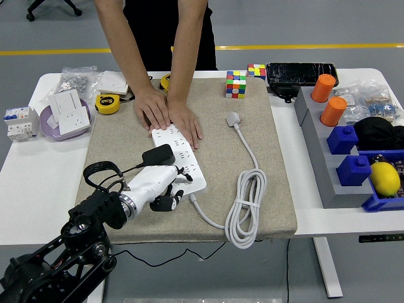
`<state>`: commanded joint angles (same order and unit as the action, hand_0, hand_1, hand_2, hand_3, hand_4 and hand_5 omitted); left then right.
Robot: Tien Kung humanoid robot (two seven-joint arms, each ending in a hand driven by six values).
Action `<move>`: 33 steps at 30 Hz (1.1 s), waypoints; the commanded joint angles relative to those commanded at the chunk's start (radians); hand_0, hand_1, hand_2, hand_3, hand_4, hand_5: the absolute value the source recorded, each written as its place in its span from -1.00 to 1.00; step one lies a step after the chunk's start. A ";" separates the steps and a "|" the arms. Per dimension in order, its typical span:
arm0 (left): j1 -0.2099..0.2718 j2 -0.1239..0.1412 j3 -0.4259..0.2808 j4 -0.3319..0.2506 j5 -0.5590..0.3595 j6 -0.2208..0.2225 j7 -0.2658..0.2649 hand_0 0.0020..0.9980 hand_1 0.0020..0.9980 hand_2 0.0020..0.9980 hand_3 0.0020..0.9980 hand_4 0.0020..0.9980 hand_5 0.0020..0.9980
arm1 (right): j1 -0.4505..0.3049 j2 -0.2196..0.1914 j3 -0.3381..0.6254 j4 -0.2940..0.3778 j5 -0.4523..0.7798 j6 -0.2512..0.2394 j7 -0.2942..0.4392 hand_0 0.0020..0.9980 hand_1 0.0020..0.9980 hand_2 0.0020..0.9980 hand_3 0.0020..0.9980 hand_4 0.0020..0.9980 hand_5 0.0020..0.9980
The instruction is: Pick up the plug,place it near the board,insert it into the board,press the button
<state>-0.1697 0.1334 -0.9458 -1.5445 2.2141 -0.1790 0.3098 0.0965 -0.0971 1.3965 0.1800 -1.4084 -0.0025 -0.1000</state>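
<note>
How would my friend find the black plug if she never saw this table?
Look at the big tan mat in the middle of the white table, then find the long white power strip lying on it. The black plug sits about midway along the strip, by the robot's left hand. It is the only black block on the strip.

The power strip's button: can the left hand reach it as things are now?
Hard to say. The left hand is at the near end of the power strip, beside the black plug. The person's hands cover the strip's far end, and no button shows; if it sits there, it is blocked.
</note>
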 joint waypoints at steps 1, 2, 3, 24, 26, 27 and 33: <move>0.000 0.000 0.000 0.001 0.000 -0.001 0.000 -0.69 -0.92 -0.68 0.44 -0.09 -1.00 | 0.000 0.000 0.000 0.000 0.000 0.000 0.000 0.73 0.44 0.42 0.38 1.00 0.33; 0.000 0.000 0.001 0.002 0.000 -0.002 0.001 -0.69 -0.92 -0.68 0.44 -0.09 -1.00 | -0.001 0.000 -0.001 0.000 0.000 0.000 0.000 0.73 0.44 0.42 0.38 1.00 0.33; 0.001 0.001 0.001 0.004 0.000 -0.002 0.001 -0.69 -0.92 -0.68 0.44 -0.09 -1.00 | -0.001 0.000 -0.001 0.000 0.000 0.000 0.000 0.73 0.44 0.42 0.38 1.00 0.33; 0.003 0.003 0.010 0.025 0.019 -0.008 0.004 -0.69 -0.92 -0.68 0.42 -0.09 -1.00 | -0.001 -0.002 -0.002 0.000 0.001 0.001 0.001 0.73 0.44 0.42 0.38 1.00 0.33; 0.003 0.003 0.011 0.027 0.022 -0.012 0.007 -0.69 -0.92 -0.68 0.42 -0.09 -1.00 | -0.002 -0.002 0.000 0.000 0.000 0.001 0.001 0.73 0.44 0.42 0.38 1.00 0.33; 0.003 0.003 0.012 0.028 0.022 -0.013 0.008 -0.69 -0.92 -0.68 0.42 -0.09 -1.00 | -0.002 -0.002 0.000 0.000 -0.001 0.001 0.000 0.73 0.44 0.42 0.38 1.00 0.33; 0.000 0.003 0.008 0.029 0.028 -0.014 0.008 -0.68 -0.92 -0.68 0.41 -0.09 -1.00 | -0.001 -0.002 0.003 0.000 -0.002 0.001 0.001 0.73 0.44 0.42 0.38 1.00 0.33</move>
<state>-0.1697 0.1366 -0.9376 -1.5159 2.2419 -0.1926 0.3175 0.0959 -0.0988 1.3996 0.1800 -1.4104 -0.0013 -0.0994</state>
